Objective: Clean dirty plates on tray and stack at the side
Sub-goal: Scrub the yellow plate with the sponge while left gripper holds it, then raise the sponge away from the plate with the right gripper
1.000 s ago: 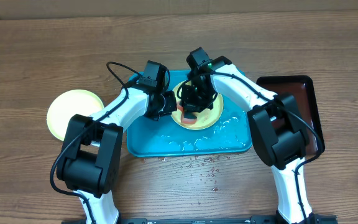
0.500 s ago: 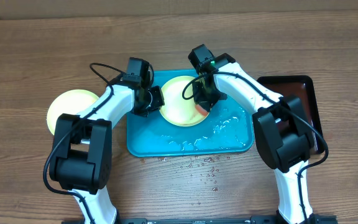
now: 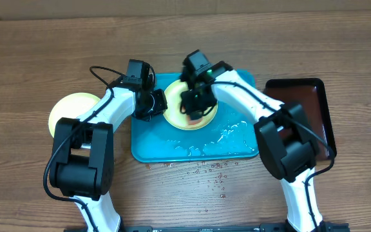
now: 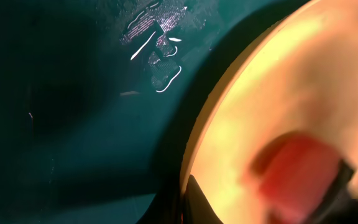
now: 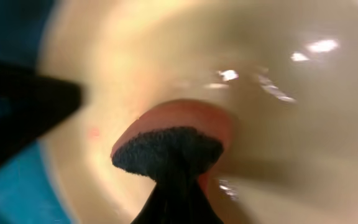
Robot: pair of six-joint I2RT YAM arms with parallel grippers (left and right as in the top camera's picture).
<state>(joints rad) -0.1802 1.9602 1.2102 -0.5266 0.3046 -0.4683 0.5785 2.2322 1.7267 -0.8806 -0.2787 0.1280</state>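
The left end effector (image 3: 154,104) is clamped on the rim of a pale yellow plate (image 3: 174,116) at the plate's 9 o'clock. In the left wrist view one dark finger (image 4: 194,202) lies against that rim, with shadow beneath the edge. The plate sits over the teal tray (image 3: 166,148), toward the tray's 12 o'clock. The right end effector (image 3: 195,111) is over the plate's middle, its fingers pinched tight on a sponge (image 5: 185,124). The sponge has a red-orange body and a dark scouring face, and it is pressed against the plate's glossy, wet inside. Water (image 3: 230,132) lies in streaks on the tray at the plate's 4 o'clock, and droplets dot the surface (image 3: 44,51) just beyond the tray's 6 o'clock edge. A second plate (image 3: 66,113), yellow-green, lies on the surface at the tray's 9 o'clock, partly under the left arm. A dark tray (image 3: 308,96) sits at 3 o'clock.
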